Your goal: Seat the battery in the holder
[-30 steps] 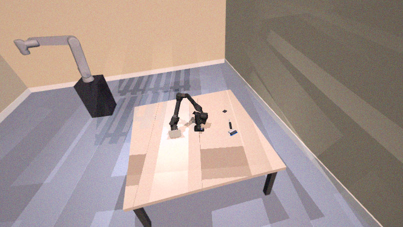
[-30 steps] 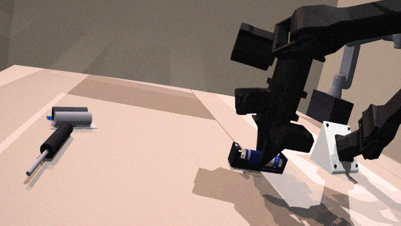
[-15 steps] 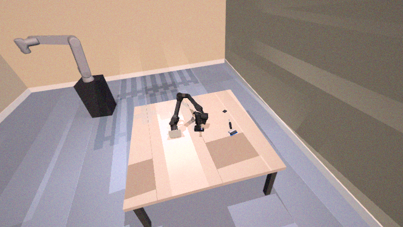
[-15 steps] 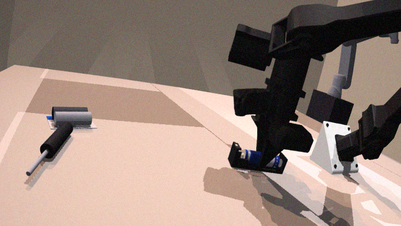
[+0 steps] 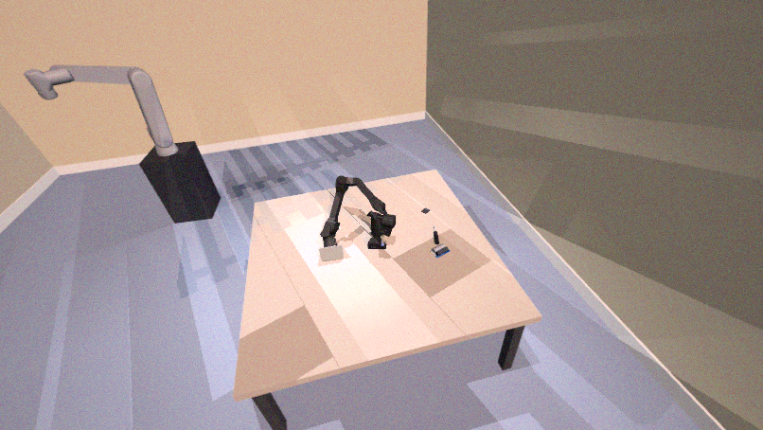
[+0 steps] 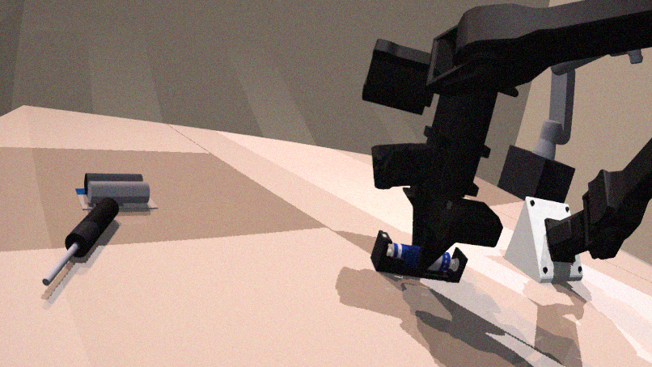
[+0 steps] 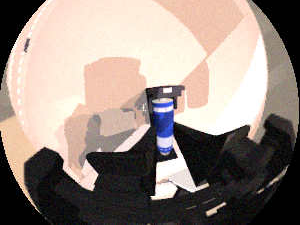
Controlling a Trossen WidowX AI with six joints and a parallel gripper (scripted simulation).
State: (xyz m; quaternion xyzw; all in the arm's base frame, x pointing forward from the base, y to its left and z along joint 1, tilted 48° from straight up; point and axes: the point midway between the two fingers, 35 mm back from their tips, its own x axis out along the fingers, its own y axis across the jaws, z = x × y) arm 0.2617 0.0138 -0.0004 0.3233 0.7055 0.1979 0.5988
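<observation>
The blue and white battery (image 6: pixel 405 255) (image 7: pixel 164 119) lies lengthwise in the black holder (image 6: pixel 379 255) (image 7: pixel 176 91), between its two end walls. In the exterior view its left end looks slightly higher than its right end; whether it rests on the holder's floor is hidden. In the wrist view the wider, flat-looking end faces the far wall and a narrower nub faces the near end. My gripper (image 5: pixel 379 241) (image 6: pixel 425 265) (image 7: pixel 162 125) is shut on the battery's middle, its fingers reaching down into the holder. The spring and lip cannot be made out clearly.
A black-handled screwdriver (image 5: pixel 435 238) (image 6: pixel 93 227) lies beside a board with one black and one grey cylinder (image 5: pixel 440 249) (image 6: pixel 119 191). A small dark square (image 5: pixel 425 210) lies farther back. The pale wedge (image 5: pixel 331 253) (image 6: pixel 522 237) stands at my arm's base. Another grey arm (image 5: pixel 151 109) stands beyond the table.
</observation>
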